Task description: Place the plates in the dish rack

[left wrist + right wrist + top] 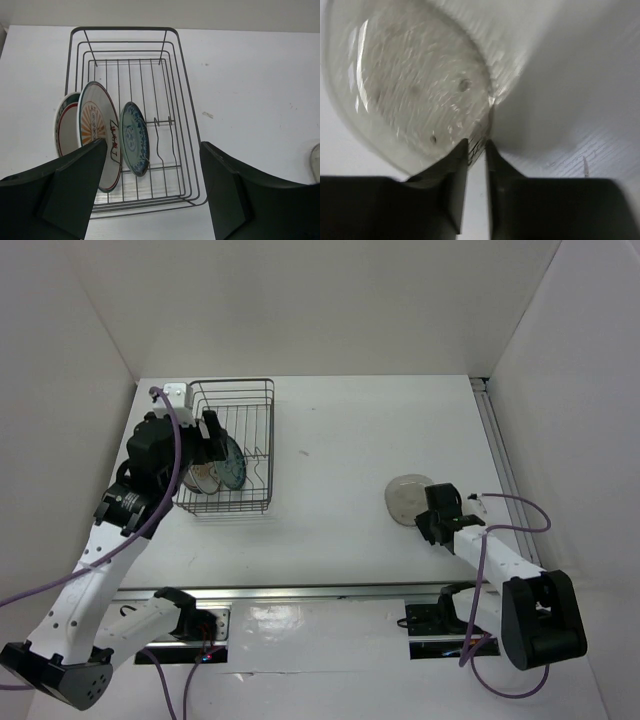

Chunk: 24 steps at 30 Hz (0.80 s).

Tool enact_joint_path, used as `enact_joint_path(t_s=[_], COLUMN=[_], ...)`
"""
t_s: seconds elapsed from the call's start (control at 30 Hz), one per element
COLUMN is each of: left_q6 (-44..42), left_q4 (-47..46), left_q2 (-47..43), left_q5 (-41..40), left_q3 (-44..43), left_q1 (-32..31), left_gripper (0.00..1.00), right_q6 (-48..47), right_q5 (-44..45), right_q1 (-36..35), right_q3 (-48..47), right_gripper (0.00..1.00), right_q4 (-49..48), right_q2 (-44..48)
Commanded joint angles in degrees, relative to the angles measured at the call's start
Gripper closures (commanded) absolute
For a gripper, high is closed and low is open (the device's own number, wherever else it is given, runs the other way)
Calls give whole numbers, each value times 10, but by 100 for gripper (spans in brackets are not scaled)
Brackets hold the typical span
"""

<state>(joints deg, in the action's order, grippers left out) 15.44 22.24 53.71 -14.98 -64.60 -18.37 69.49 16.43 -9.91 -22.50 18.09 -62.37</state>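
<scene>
The dark wire dish rack (270, 440) stands at the back left. Three plates stand on edge in it: white with a teal-red rim (62, 131), white with an orange sunburst (95, 125), and patterned teal-blue (135, 137). My left gripper (152, 195) is open and empty, hovering above the rack's near end (125, 29). In the top view it (210, 432) is over the plates (222, 468). My right gripper (476, 150) is shut on the rim of the translucent grey-beige plate (415, 85), which lies at the right of the table (405, 498).
White walls enclose the table on the left, back and right. A metal rail (495, 440) runs along the right edge. The far half of the rack holds no plates. The grey plate's edge shows at the far right of the left wrist view (316, 161).
</scene>
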Motion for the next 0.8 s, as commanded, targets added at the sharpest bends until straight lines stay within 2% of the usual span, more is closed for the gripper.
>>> enact_joint_path(t_s=[0.0,0.07,0.23,0.4,0.57,0.63,0.77], left_q6=[11,11,11,11,50,69,101], left_q4=[-31,-31,-31,-42,-70,-77,-85], left_q2=[-19,-19,-14,12,31,43,82], left_q5=[-22,-8,19,126,186,206,264], left_q3=[1,6,6,6,20,20,20], left_q1=[5,11,16,16,16,16,16], left_gripper=[12,12,12,12,11,11,11], right_q6=[-22,-27,-76,-153,-225,-247,-292], right_q5=[-25,-32,-39,-60,-136,-161,-268], right_q1=[11,17,17,17,17,3,-34], right_q3=[17,27,19,20,33,33,4], right_gripper=[82,100,100,100,100,100,100], right_q4=[22,16,-4,-93,-218,-243,-334], right_q2=[-15,-9,25,112,192,198,165])
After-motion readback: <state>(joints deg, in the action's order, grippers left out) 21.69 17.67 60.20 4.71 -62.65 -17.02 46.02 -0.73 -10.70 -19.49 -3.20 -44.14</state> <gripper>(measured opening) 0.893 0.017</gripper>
